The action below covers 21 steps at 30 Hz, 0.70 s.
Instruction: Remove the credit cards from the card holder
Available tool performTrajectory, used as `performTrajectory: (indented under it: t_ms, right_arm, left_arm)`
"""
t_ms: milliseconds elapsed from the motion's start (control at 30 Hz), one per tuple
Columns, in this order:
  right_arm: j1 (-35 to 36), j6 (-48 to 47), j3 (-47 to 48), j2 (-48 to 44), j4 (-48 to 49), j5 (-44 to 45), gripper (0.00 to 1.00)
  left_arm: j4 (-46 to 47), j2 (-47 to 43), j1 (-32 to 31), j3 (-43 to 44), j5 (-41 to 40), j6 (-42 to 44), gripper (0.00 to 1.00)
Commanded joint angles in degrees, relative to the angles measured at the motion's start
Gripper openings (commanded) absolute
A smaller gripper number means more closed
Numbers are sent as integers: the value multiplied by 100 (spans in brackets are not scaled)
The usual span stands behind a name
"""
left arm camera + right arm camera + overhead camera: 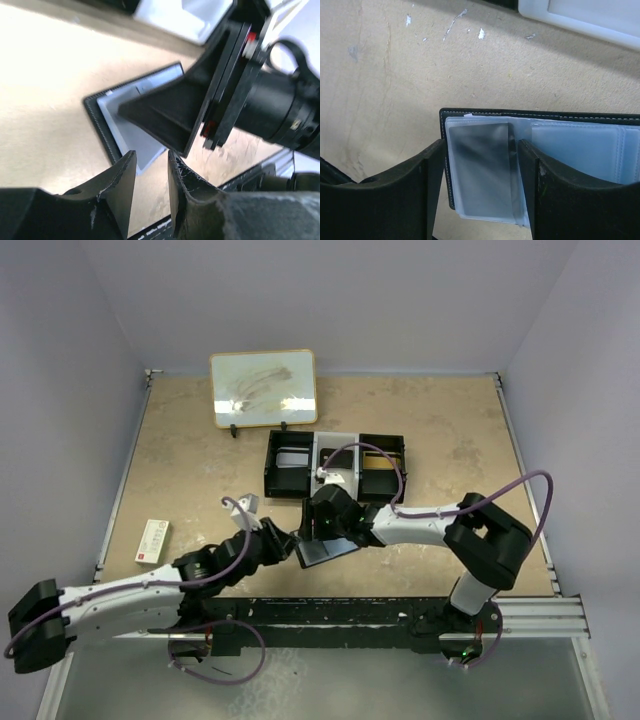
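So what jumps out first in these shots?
Both arms meet mid-table over the open black card holder: the right hand straddles a clear sleeve, jaws apart, and the left hand hovers mostly shut at its edge. Behind sit a black-and-white tray and a smudged whiteboard; a small white packet lies far left.

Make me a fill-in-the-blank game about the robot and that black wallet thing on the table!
1. The card holder lies ___ on the table.
2. Its clear sleeve sits between the fingers of the ___ pincer.
3. The tray behind the card holder has ___ compartments.
Missing words: open, right, three.
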Motion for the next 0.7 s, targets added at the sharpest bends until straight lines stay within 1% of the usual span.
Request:
performTrajectory:
  t_ms: [0, 133, 267, 367, 467, 567, 667]
  right_arm:
    - [160, -683, 379, 266, -802, 331, 64]
    - [398, -948, 703, 522, -1170, 592, 67]
    - [630, -1080, 1063, 819, -1589, 925, 70]
    - [720, -1111, 1269, 1066, -1881, 1140, 69]
    - [745, -1066, 1336, 1153, -1936, 1128, 66]
    - [740, -1018, 1144, 1009, -1581, 640, 63]
    - [669, -962, 829, 793, -1050, 244, 63]
  left_arm:
    - [-1838, -1099, 4, 323, -1236, -434, 29]
    - [-2870, -1716, 9, 572, -1744, -622, 29]
    - [-3452, -1832, 2, 863, -2041, -591, 29]
    - [-3617, -1749, 5, 1059, -2123, -529, 29]
    - [-3633, -1647, 2, 1154, -2114, -462, 29]
    - [-3524, -1602, 4, 1145, -2046, -400, 29]
    - [-3365, -1560, 7, 1095, -1913, -316, 29]
